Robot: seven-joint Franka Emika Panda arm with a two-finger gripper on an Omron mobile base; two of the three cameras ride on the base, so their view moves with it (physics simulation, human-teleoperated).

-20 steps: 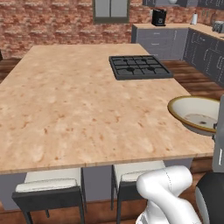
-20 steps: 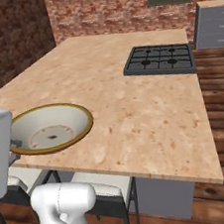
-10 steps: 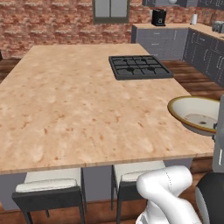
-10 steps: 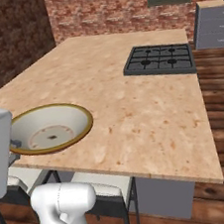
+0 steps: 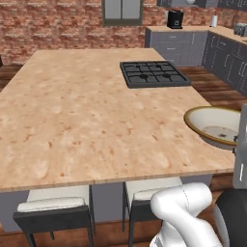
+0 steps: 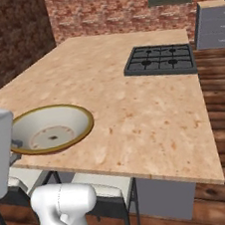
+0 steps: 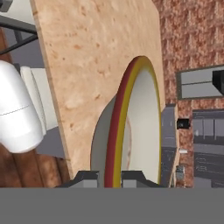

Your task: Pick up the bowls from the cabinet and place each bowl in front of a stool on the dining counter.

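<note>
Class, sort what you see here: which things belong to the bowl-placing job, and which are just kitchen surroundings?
Job:
cream bowl, its rim pinched in the hand
dining counter
stools

Surroundings:
cooktop
coffee machine
brick wall

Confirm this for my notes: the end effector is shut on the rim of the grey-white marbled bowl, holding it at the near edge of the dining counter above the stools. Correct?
One detail is wrong: the bowl is the wide shallow cream one with a tan-brown rim, not the marbled one, as the right base view shows. The rest stands: the end effector is shut on its rim, at the near edge of the dining counter, above the stools.
</note>
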